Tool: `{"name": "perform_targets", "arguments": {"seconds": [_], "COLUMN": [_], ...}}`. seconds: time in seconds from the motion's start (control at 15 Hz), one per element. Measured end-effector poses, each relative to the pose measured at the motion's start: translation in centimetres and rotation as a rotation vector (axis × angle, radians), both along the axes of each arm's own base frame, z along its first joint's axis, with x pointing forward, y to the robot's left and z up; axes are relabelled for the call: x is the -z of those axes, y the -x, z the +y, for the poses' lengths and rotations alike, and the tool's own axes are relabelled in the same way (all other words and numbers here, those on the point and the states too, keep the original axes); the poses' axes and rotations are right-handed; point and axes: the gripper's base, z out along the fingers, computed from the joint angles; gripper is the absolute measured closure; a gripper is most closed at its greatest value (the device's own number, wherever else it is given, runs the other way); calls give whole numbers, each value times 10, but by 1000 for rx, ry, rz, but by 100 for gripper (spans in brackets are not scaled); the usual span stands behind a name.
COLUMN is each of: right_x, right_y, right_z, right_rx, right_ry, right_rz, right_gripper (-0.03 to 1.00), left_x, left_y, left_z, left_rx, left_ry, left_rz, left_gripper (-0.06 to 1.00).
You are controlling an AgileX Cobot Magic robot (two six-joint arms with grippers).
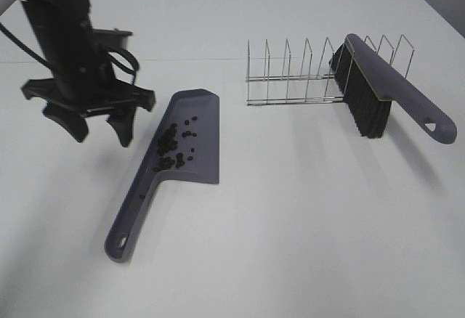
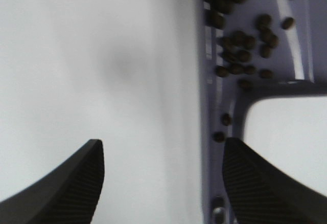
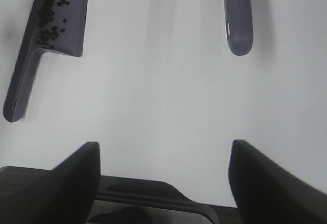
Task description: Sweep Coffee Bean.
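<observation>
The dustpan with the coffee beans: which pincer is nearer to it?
Left. The left pincer hangs open just beside the dustpan, near its handle. The right pincer, also open, is far back from it, out of the high view.

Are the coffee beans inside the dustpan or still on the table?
Inside. The coffee beans all lie in the dustpan, mostly along one side near its handle; none shows on the white table.

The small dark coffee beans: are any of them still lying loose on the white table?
No, in the high view every dark bean sits inside the grey-purple plastic dustpan; none shows on the white table.
</observation>
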Motion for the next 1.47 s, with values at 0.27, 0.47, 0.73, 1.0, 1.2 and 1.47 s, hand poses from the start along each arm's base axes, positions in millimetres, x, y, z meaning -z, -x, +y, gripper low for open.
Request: {"name": "perform_targets", "arguments": {"seconds": [0.27, 0.47, 0.73, 1.0, 1.2, 1.47], "right_x": [0, 0, 0, 0, 4, 38], "right_y": [0, 0, 0, 0, 1, 51], "right_z": [0, -1, -2, -2, -2, -10], "right_rx": [0, 1, 3, 3, 4, 16], "right_ry": [0, 6, 23, 23, 23, 107], "right_rz": [0, 0, 0, 0, 9, 10], "right_gripper": [34, 34, 34, 34, 34, 34], "left_x": [-55, -96, -131, -118, -108, -106], "left_y": [-10, 8, 87, 159, 206, 277], "left_z": [104, 139, 149, 150, 151, 153], "left_rx": [-149, -202, -199, -196, -193, -192], "left_ry": [6, 3, 7, 12, 5, 23], "left_rz": [-89, -136, -242, -297, -344, -562], "left_gripper": [33, 33, 33, 33, 33, 33]}}
